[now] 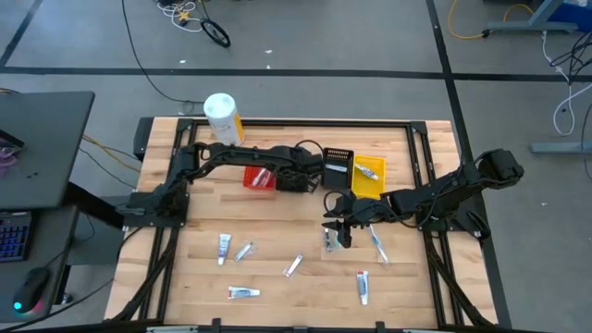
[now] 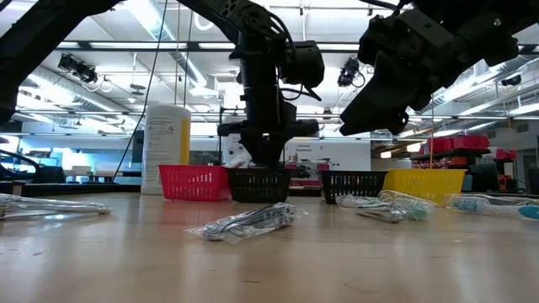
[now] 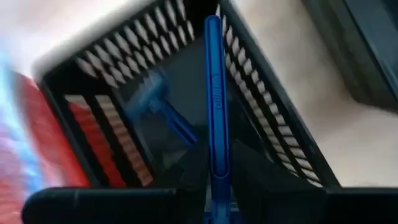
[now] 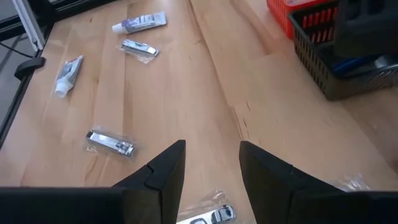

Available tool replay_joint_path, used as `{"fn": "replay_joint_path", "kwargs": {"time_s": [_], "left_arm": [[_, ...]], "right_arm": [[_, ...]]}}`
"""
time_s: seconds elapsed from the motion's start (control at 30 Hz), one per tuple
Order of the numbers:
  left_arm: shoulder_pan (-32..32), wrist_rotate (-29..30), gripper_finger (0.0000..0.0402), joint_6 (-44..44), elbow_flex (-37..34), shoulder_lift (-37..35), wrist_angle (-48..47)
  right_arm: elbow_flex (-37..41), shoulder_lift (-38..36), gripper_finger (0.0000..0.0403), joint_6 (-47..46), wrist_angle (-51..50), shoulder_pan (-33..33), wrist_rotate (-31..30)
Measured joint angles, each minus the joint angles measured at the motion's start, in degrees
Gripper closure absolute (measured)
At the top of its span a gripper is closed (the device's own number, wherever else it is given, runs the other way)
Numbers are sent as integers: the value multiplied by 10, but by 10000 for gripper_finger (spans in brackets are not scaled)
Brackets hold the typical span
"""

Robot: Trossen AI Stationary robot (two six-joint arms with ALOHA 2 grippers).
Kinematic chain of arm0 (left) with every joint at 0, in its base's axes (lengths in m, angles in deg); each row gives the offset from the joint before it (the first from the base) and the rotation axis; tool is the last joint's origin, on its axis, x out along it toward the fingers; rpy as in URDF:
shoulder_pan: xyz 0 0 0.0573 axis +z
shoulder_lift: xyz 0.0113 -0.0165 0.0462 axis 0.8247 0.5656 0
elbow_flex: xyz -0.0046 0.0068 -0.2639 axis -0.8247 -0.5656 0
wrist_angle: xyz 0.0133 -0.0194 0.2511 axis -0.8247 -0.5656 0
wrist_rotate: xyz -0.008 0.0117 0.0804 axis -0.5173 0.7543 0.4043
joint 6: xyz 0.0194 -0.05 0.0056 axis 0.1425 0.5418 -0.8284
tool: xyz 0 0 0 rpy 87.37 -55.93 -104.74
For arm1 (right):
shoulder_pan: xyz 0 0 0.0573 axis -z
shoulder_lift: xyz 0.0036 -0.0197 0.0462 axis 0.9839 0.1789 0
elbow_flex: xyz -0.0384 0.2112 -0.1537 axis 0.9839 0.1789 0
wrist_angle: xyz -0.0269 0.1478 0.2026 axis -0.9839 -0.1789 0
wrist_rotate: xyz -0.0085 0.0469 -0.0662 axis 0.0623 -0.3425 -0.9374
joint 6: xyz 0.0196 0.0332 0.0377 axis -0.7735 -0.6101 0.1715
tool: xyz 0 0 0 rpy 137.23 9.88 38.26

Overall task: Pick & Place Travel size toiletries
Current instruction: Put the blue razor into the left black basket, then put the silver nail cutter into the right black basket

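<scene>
My left gripper hangs over the nearer black bin, shut on a thin blue razor that points down into the bin. Another blue razor lies inside it. My right gripper is open and hovers above the table near its middle, over a clear-wrapped item. Small white tubes, wrapped items and a toothbrush lie flat on the wood. My left gripper pinches the blue razor's handle between its two fingers, which come from above and point down. The handle runs on along the fingers, lifted clear, and its free end reaches into the black bin. The razor's head does not show.
A red bin stands left of the black one; a second black bin and a yellow bin stand right of it. A tall white-and-yellow cylinder stands at the far edge. Small tubes and a wrapped item lie at the table's near left.
</scene>
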Motion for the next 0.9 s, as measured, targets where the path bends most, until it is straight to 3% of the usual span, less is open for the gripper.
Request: {"fn": "replay_joint_path", "kwargs": {"time_s": [0.53,0.9], "left_arm": [[1,21,330,26,0,0,-5],[-4,53,330,-25,0,0,-5]], "right_arm": [[0,0,242,29,0,1,0],[0,0,242,98,1,1,-1]]}}
